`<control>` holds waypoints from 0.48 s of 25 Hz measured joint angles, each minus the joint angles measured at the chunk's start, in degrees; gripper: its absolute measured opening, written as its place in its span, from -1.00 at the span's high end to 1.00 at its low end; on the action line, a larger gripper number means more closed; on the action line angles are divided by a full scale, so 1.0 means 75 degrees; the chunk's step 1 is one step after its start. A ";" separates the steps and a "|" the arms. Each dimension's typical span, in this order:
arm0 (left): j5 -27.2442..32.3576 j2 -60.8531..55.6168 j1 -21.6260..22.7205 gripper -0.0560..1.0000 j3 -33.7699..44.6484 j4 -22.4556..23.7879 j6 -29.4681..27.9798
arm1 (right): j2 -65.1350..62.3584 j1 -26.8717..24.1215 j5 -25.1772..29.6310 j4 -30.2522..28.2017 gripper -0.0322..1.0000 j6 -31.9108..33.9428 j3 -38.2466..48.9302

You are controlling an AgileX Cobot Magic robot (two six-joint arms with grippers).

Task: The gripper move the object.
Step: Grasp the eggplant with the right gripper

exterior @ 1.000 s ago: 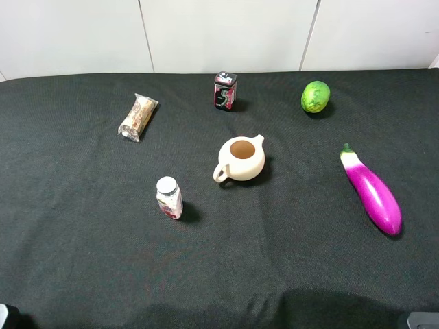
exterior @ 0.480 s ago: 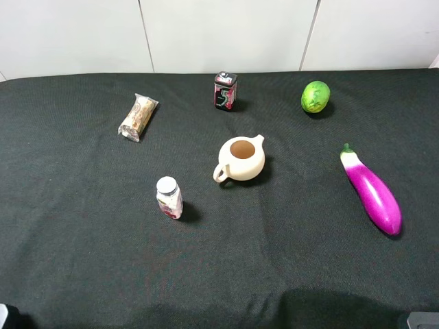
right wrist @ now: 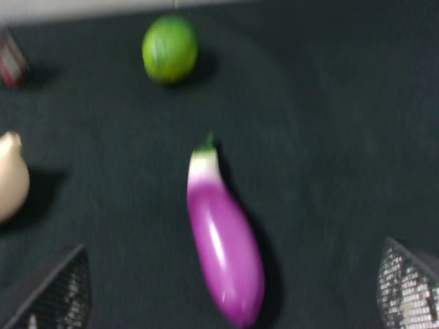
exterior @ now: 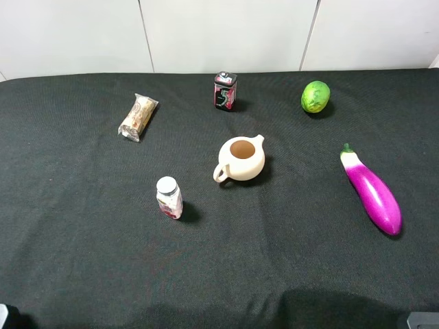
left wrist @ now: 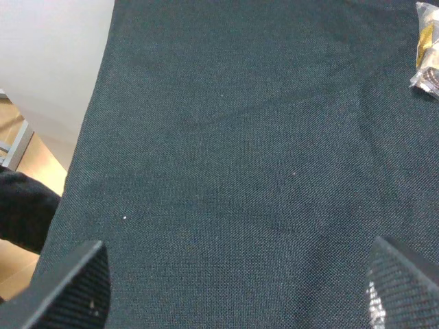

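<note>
Nearest the camera, at the front edge of the black cloth (exterior: 82, 260), both arms sit low and back, so the high view catches only slivers of them in its two front corners. The left gripper (left wrist: 236, 295) looks down on bare cloth with its fingers spread wide and nothing between them; it seems parked out of the way, since nothing on its side belongs to the job. The right gripper (right wrist: 232, 293) is also spread wide and empty, and its blurred wrist view has the eggplant (right wrist: 225, 240) roughly centred between the fingertips, which suggests this arm is lined up to reach for it. A little farther in, a small white-capped bottle (exterior: 169, 197) stands upright left of centre. The eggplant (exterior: 372, 192) lies flat on the right side of the cloth, well apart from everything else and untouched, with free cloth all round it for the fingers to come down. Its long axis runs mostly front to back, slanted: the fat rounded end is nearer and further right, the white neck and green stem point away and slightly left. A grasp across the narrow width at mid-body looks easiest. Beyond the bottle a cream teapot (exterior: 241, 159) sits at the centre, then a wrapped snack (exterior: 138, 117), a small tin (exterior: 225, 90) and a round green fruit (exterior: 315, 96) line the far side.
</note>
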 joint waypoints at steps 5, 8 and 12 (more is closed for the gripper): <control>0.0000 0.0000 0.0000 -0.60 0.0000 0.0000 0.0000 | 0.1692 0.0000 -0.0331 0.0230 -0.29 -0.0023 -0.0278; 0.0000 0.0000 0.0000 -0.60 0.0000 0.0000 0.0000 | 0.2519 0.0000 -0.0365 0.0281 -0.29 -0.0077 -0.0497; 0.0000 0.0000 0.0000 -0.60 0.0000 0.0000 0.0000 | 0.3431 0.0000 -0.0398 0.0423 -0.29 -0.0239 -0.0735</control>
